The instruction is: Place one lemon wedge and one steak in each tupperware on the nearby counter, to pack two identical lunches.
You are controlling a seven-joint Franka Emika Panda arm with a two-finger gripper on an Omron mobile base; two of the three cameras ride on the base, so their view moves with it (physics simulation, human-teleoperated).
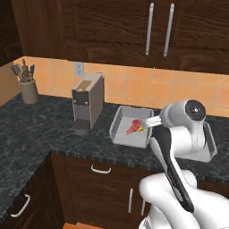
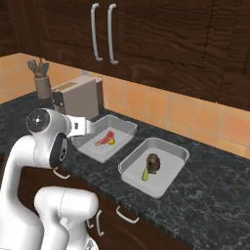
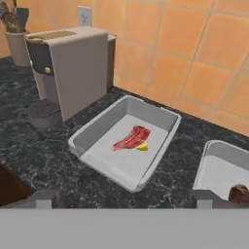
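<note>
Looking at the counter (image 2: 210, 195), both grey tupperwares already seem loaded. The left tupperware (image 3: 92, 133), just beside the coffee machine (image 1: 88, 105) and toward the back wall, has a red steak (image 3: 131, 138) lying flat on its floor with a yellow lemon wedge (image 3: 142, 146) touching one end. The right tupperware (image 2: 177, 171), closer to the front edge, holds a darker brown steak (image 2: 153, 163) with a greenish-yellow lemon wedge (image 2: 145, 175) right against it. A utensil holder (image 1: 28, 89) sits off by the back corner.

The gripper (image 3: 124, 199) hangs above the counter's front edge near the left tupperware, jaws spread as wide as they go and nothing between them.

Handling-wise, my guess: the steaks are thin, floppy and probably a bit slick, so if one needs shifting, pinch across the narrow middle, coming straight down so the tips don't scrape the container floor. The wedges look small, light and firm, but easy to squirt out sideways, so grip on the flat cut faces. Both containers look light enough to slide if bumped on a wall.
</note>
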